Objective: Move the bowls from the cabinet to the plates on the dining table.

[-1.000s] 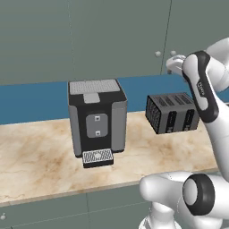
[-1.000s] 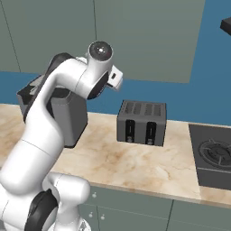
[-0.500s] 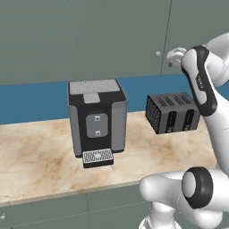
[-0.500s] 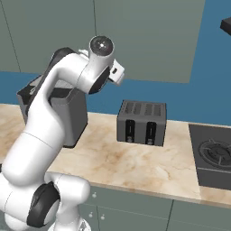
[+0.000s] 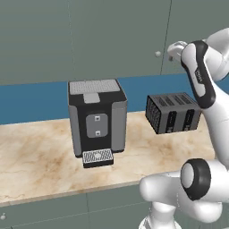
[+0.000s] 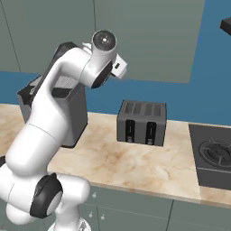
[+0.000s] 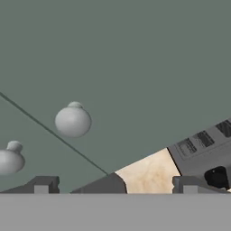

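Two round knobs [image 7: 72,121] sit on the closed doors of the cabinet [image 5: 112,40], one to each side of the seam between them, as the hand view shows. On the marble tabletop [image 5: 40,156] below, from left to right in the left base view, stand a dark coffee machine [image 5: 96,120] and a black toaster [image 5: 173,112], well apart. Above the toaster, the gripper [image 7: 115,186] is raised near the cabinet's lower edge, close to a knob; its fingers [image 7: 41,185] stand wide apart and hold nothing. The bowls are presumably behind those shut doors, since none can be seen.

The likely step is opening a door. With two knobs so near each other, the fingers could close on the wrong one, or straddle a knob off-centre and slip off when pulling. Pulling straight back rather than along the door's swing might also break the grip. The door's swing may also hit the arm's forearm [image 5: 201,74].
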